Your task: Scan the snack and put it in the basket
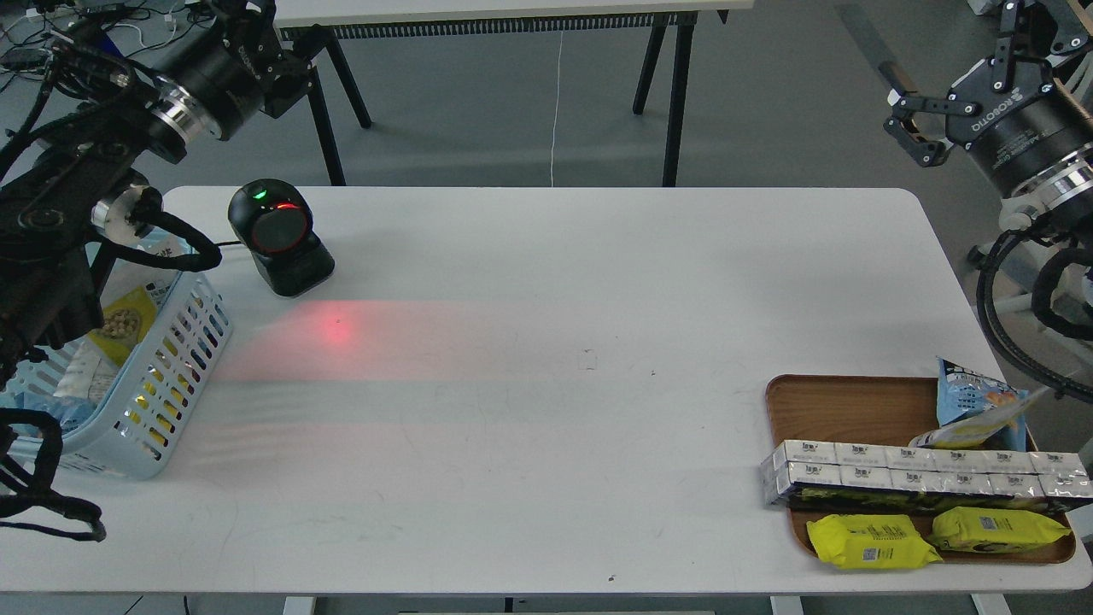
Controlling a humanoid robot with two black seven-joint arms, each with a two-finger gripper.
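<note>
Resting in the basket (184, 380), the snack (128, 320) looks placed. Left gripper (256, 38): jaws can't tell; right gripper (909, 120): jaws apart, empty. Risk: your L arm cables snagging basket rim, tipping it.

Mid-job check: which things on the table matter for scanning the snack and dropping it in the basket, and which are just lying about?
Part of the job:
snack pouch, already in the basket
blue basket
scanner

Lying about:
wooden tray
yellow packs
silver cartons
blue chip bag
</note>
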